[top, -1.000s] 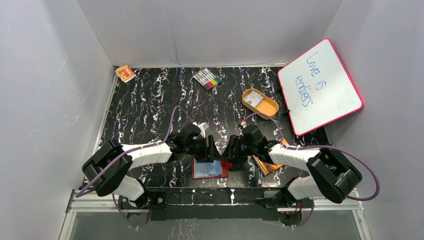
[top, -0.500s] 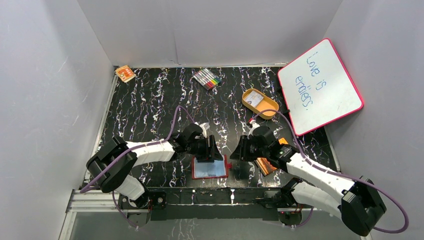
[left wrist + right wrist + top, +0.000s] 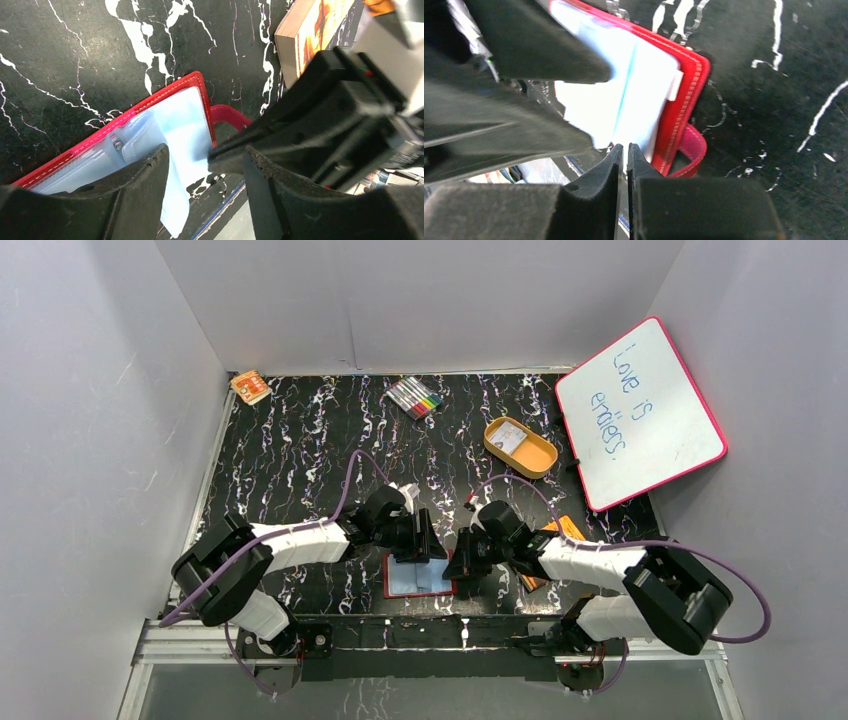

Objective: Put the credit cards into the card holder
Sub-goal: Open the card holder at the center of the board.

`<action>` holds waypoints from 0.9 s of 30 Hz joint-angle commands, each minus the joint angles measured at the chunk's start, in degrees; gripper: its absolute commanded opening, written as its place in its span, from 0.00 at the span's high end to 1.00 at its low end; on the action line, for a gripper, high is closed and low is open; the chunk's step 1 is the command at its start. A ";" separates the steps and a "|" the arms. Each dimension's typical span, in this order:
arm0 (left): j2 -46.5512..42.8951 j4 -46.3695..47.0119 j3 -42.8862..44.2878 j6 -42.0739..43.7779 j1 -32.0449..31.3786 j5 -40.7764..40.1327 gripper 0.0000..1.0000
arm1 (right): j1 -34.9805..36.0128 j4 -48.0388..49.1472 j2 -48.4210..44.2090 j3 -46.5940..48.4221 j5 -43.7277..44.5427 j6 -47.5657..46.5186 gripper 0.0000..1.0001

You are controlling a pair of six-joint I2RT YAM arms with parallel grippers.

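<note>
While the left gripper (image 3: 205,152) stands at the holder's far edge with its fingers spread, gripping nothing and only straddling a loose pale-blue sleeve (image 3: 175,210), the holder (image 3: 192,82) lies open and flat, pockets facing up. At the holder's right edge, just beside the snap tab (image 3: 691,150), sits the right gripper (image 3: 622,147). Its jaws are pressed all but together, with only a hairline slit between them. A pale sleeve of the holder runs up to its tips, and I judge it is pinched there, though the grip itself is not plain. The sleeve's long axis runs from those tips leftward across the holder, so the holder lies straight ahead of the right gripper. The right arm has no card to feed into a pocket mouth. Right of the holder, apart from it, lies the booklet (image 3: 305,35).
</note>
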 commanded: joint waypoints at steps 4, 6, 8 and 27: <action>-6.44 -3.79 1.04 1.01 -0.27 -1.69 0.45 | 0.48 1.44 3.43 -2.51 7.74 3.46 0.88; -9.05 -5.79 0.95 1.10 -0.26 -3.02 0.41 | 0.44 0.42 3.59 -3.34 9.10 3.94 0.89; -12.07 -8.09 0.79 1.20 -0.24 -4.49 0.36 | 0.48 0.22 3.28 -4.10 9.83 4.32 0.90; -21.58 -21.93 -5.42 -2.97 -0.20 -12.99 0.25 | 0.48 -0.91 4.91 -3.55 11.24 3.85 0.92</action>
